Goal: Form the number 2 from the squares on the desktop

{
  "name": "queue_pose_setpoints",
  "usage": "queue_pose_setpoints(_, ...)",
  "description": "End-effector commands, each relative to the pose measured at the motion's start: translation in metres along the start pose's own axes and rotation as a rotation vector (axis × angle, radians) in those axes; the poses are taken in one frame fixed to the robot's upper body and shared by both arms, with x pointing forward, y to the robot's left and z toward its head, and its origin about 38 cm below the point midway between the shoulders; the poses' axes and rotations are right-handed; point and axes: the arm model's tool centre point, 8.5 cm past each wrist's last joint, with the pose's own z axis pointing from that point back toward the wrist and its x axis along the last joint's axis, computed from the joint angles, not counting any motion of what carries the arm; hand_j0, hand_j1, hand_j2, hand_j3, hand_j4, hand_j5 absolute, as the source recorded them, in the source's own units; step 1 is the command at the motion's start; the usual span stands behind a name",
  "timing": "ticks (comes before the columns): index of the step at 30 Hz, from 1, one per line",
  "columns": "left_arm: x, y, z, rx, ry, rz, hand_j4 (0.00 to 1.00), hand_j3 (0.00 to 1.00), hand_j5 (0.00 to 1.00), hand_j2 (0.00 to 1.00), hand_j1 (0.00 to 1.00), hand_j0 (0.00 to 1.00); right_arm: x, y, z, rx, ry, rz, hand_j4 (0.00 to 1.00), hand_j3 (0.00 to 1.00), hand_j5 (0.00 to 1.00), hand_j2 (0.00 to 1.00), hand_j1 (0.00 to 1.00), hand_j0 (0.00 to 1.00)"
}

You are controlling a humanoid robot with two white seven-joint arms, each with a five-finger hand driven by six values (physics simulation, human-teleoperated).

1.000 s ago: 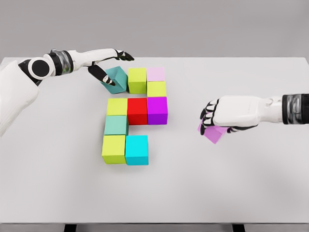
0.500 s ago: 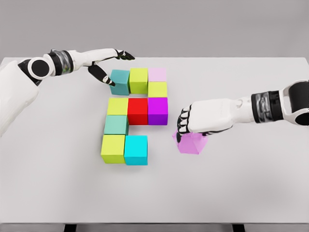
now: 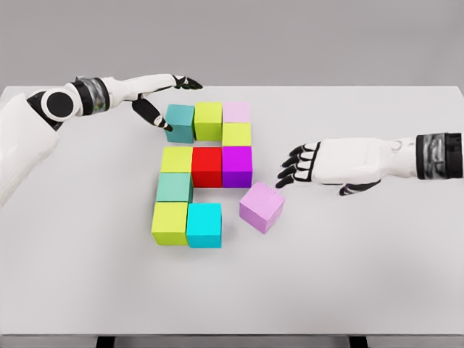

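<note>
Coloured cubes form a partial figure on the white table [image 3: 362, 275]: a teal cube [image 3: 180, 122], a lime cube [image 3: 208, 120] and a pale pink cube [image 3: 235, 112] in the top row, with a yellow-green cube [image 3: 235, 134] under the pink. The row below holds a yellow-green cube [image 3: 176, 159], a red cube [image 3: 206, 166] and a magenta cube [image 3: 236, 165]. Lower down sit a mint cube [image 3: 174, 188], a lime cube [image 3: 170, 222] and a cyan cube [image 3: 204, 225]. A violet cube [image 3: 261, 206] lies loose and skewed, right of the cyan one. My right hand [image 3: 293, 168] hovers open just above and right of it, touching nothing. My left hand [image 3: 163, 101] is open with its thumb against the teal cube's left side.
The table's right half and front strip hold nothing but the violet cube and my right hand and forearm [image 3: 406, 156]. My left arm [image 3: 65, 101] stretches in along the back left edge.
My right hand carried the violet cube leftward, released it beside the cyan cube, and drew back to the right with fingers spread. The teal cube was squared into the top row.
</note>
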Motion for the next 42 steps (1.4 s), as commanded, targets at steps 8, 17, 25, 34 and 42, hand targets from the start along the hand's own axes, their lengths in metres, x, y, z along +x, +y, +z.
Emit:
queue_pose_setpoints(8, -0.006, 0.004, 0.005, 0.039, 0.02, 0.013, 0.94, 0.94, 0.94, 0.94, 0.94, 0.94, -0.033, 0.002, 0.002, -0.027, 0.099, -0.032, 1.0, 1.0, 1.0, 1.0, 1.0, 1.0)
queue_pose_setpoints(17, -0.043, 0.006, 0.051, 0.022, 0.118, -0.044, 0.94, 0.94, 0.94, 0.94, 0.94, 0.94, -0.032, 0.022, -0.02, 0.058, 0.093, -0.01, 1.0, 1.0, 1.0, 1.0, 1.0, 1.0)
queue_pose_setpoints(25, -0.047, 0.0, 0.071, -0.206, 0.216, -0.273, 0.94, 0.94, 0.94, 0.94, 0.94, 0.94, -0.005, 0.023, -0.047, 0.086, -0.012, 0.029, 1.0, 1.0, 1.0, 1.0, 1.0, 1.0)
queue_pose_setpoints(34, -0.044, -0.017, 0.061, -0.233, 0.193, -0.268, 0.94, 0.94, 0.94, 0.94, 0.94, 0.94, 0.006, 0.014, -0.053, 0.068, -0.045, 0.058, 1.0, 1.0, 1.0, 1.0, 1.0, 1.0)
queue_pose_setpoints(42, -0.035, -0.016, 0.056, -0.23, 0.165, -0.284, 0.94, 0.94, 0.94, 0.94, 0.94, 0.94, -0.068, 0.028, -0.031, 0.118, 0.162, -0.036, 1.0, 1.0, 1.0, 1.0, 1.0, 1.0)
